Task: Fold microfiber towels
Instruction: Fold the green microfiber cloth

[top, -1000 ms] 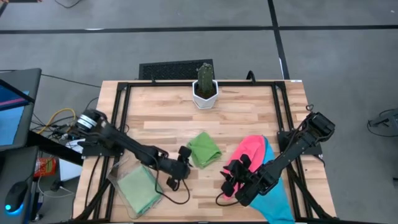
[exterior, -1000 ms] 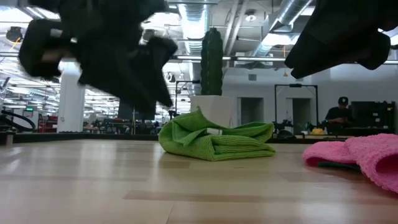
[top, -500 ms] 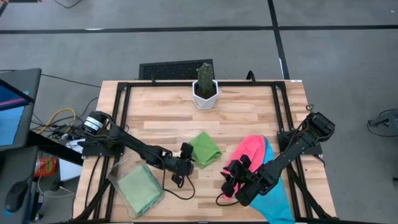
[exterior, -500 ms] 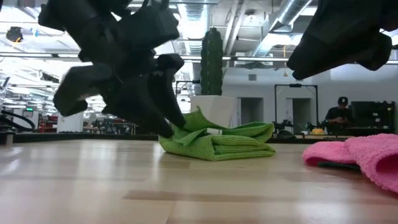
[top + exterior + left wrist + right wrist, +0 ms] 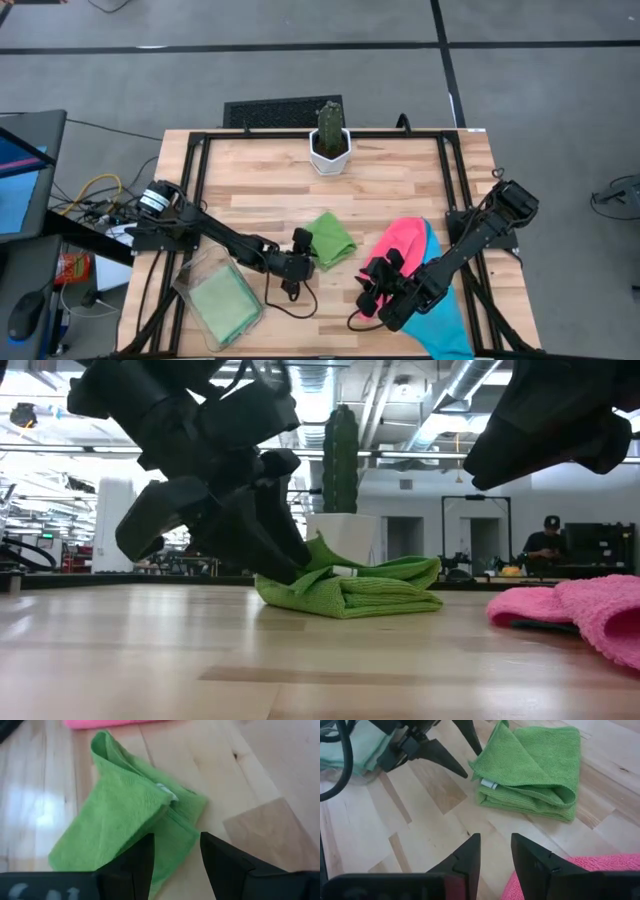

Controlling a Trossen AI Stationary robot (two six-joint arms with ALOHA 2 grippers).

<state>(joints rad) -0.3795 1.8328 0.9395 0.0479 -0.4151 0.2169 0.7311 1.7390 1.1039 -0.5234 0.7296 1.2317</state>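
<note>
A light green microfiber towel [image 5: 332, 238], loosely folded over, lies on the wooden table; it also shows in the low view [image 5: 350, 592]. My left gripper [image 5: 303, 240] is open, with its fingertips [image 5: 147, 842] at the towel's left edge [image 5: 150, 870]. My right gripper [image 5: 372, 285] is open and empty above the table, to the towel's near right, beside a hot pink towel [image 5: 402, 240]. The pink towel lies on a sky blue one [image 5: 448, 320]. My left gripper comes at the green towel's left edge [image 5: 475, 765] slanting down from the table's left, one finger [image 5: 479, 751] at the far side of that edge's corner, one at the near side. Whether the fingers touch the cloth, I cannot tell.
A clear plastic bin [image 5: 192, 282] holding a folded light green towel [image 5: 225, 305] stands at the near left. A potted cactus [image 5: 330, 145] stands at the far middle. Black frame rails [image 5: 200, 180] run along the table's sides.
My left gripper has come down and gone toward the table's right, up to the green towel's left edge, its fingers tipping downward. The towel has stayed where it was.
</note>
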